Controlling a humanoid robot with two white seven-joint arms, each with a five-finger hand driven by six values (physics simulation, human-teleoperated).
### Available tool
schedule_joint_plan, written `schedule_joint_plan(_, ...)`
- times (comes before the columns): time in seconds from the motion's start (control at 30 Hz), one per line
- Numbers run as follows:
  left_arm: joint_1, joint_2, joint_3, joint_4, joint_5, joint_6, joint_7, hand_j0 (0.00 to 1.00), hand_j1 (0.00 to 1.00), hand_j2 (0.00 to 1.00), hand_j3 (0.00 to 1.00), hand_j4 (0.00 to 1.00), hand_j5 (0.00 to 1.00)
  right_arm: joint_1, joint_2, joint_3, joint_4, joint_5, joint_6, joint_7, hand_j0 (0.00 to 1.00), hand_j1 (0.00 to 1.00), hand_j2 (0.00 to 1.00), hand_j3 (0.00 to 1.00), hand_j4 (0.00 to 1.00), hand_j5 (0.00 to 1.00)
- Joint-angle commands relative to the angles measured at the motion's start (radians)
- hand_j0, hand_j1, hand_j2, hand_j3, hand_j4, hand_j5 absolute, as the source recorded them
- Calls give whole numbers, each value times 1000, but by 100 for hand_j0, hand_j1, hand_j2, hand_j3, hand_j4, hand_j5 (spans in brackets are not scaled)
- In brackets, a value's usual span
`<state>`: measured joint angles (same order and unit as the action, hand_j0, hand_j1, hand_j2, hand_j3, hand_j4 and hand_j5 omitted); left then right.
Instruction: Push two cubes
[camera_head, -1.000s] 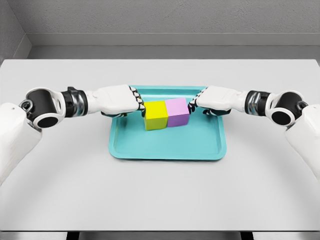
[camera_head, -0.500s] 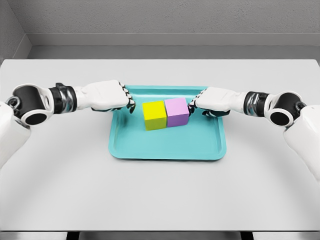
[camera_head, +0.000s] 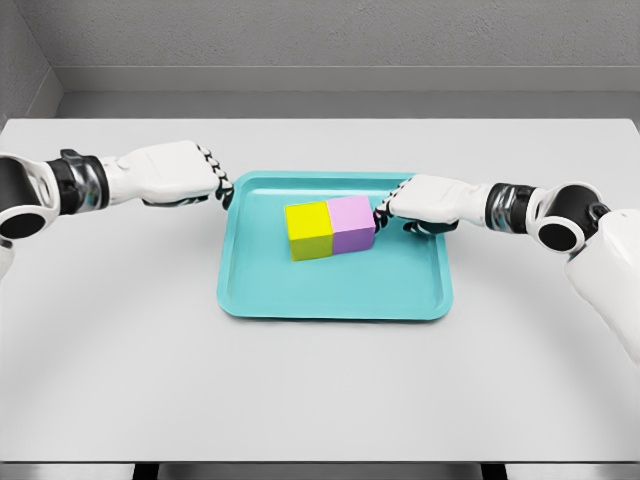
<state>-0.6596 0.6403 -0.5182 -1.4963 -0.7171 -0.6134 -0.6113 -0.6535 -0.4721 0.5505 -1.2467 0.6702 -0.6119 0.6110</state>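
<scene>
A shallow rectangular teal tray (camera_head: 330, 300) lies at the centre of the flat light-grey counter (camera_head: 320, 390). Inside the tray, toward its far half, a yellow cube (camera_head: 309, 230) and a lilac cube (camera_head: 352, 224) stand side by side with their adjacent faces touching; the yellow cube is on the left.

The right hand (camera_head: 415, 205) reaches in from the right over the tray's far right corner. Its fingers are curled together and hold nothing, and the fingertips (camera_head: 381, 210) meet the right face of the lilac cube.

The left hand (camera_head: 178, 173) sits over the counter just outside the tray's far left corner, apart from the yellow cube. Its fingers are likewise curled and grasp nothing.
</scene>
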Motion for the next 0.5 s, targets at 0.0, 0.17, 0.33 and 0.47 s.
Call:
schedule_joint_plan(0.0, 0, 13, 14, -1, 18, 3, 0, 51, 51, 51, 51, 51, 51, 0, -2, -1, 3, -3, 1, 0, 59, 59, 59, 59, 59, 59)
schedule_joint_plan(0.17, 18, 162, 86, 10, 117, 3, 0, 53, 53, 53, 53, 53, 53, -86, -86, -37, 20, -41, 1, 0, 63, 63, 63, 63, 63, 63)
schedule_joint_plan(0.33, 32, 214, 109, 56, 188, 3, 0, 93, 93, 93, 93, 93, 93, 32, -299, -349, -48, -141, 1, 0, 100, 100, 100, 100, 100, 100)
schedule_joint_plan(0.47, 32, 242, 107, 91, 192, 3, 0, 100, 100, 100, 100, 100, 100, 170, -396, -457, -45, -299, 1, 0, 100, 100, 100, 100, 100, 100)
